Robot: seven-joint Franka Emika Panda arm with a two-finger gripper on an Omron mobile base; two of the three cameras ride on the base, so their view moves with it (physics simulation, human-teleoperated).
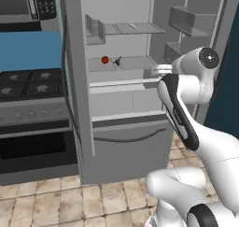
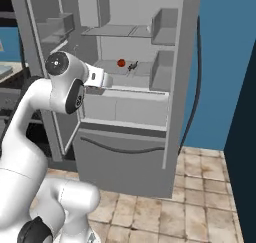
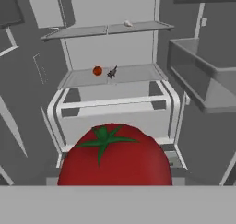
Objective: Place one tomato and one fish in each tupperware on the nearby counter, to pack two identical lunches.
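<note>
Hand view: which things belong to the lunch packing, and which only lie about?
Job: round red tomato in the foreground; small red tomato on middle shelf; pale slim fish on top shelf; small dark fish beside the small tomato.
Lying about: nothing.

— What's the tomato (image 3: pixel 114 156) like up close?
— Smooth red skin, evenly matt, with a flat green stalk.
— And the fridge (image 1: pixel 126 142)?
— Plain matt grey panels like painted metal; its shelves (image 3: pixel 110 74) look like thin, smooth pale plastic.
— The floor (image 2: pixel 190 207)?
— Beige stone-look tiles, mottled, with darker grout lines.
</note>
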